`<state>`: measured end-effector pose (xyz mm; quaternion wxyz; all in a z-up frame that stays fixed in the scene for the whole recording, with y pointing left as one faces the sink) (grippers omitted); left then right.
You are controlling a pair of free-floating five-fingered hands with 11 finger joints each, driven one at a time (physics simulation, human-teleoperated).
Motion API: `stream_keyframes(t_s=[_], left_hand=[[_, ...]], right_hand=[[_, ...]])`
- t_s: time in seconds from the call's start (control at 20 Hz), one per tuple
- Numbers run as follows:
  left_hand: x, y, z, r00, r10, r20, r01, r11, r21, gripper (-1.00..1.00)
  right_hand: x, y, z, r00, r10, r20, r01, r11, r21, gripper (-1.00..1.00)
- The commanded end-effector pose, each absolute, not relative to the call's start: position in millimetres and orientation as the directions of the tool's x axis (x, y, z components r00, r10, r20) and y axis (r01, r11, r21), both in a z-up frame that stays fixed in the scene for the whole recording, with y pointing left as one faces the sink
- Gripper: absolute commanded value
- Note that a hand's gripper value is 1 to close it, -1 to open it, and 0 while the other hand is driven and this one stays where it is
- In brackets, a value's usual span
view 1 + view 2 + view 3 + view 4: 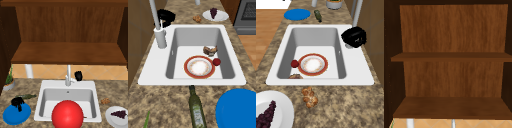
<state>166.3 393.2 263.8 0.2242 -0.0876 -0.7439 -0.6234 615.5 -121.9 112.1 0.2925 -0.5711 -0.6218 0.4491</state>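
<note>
My left hand (17, 102) hangs over a blue plate (16, 115) on the counter left of the sink, its fingers relaxed and pointing down. My right hand (78, 75) floats just right of the faucet (68, 75) behind the basin; it is a dark mass beside the faucet base in the right side view (354, 37) and beyond the faucet in the left side view (165, 16). In the sink (203, 32) lie a red-rimmed plate (199, 67), a small red ball-like fruit (216, 61) and a brown piece of food (210, 50).
A green bottle (196, 107) lies left of the sink, behind the blue plate. On the right counter are a pastry (309, 97) and a white plate with grapes (268, 112). A potted plant (9, 83) stands far left. Wooden shelves (451, 106) hang above.
</note>
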Motion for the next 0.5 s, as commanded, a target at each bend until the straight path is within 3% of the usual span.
stream_keyframes(t_s=[0.0,0.45], left_hand=[[166.3,393.2,263.8,-0.884,-0.149,0.443,0.410,0.207,0.888,0.00],[166.3,393.2,263.8,-0.884,-0.149,0.443,0.410,0.207,0.888,0.00]], right_hand=[[599.9,-125.5,89.3,-0.124,0.988,-0.092,0.472,-0.023,-0.881,1.00],[600.7,-124.5,79.9,-0.142,0.984,-0.105,0.512,-0.018,-0.859,1.00]])
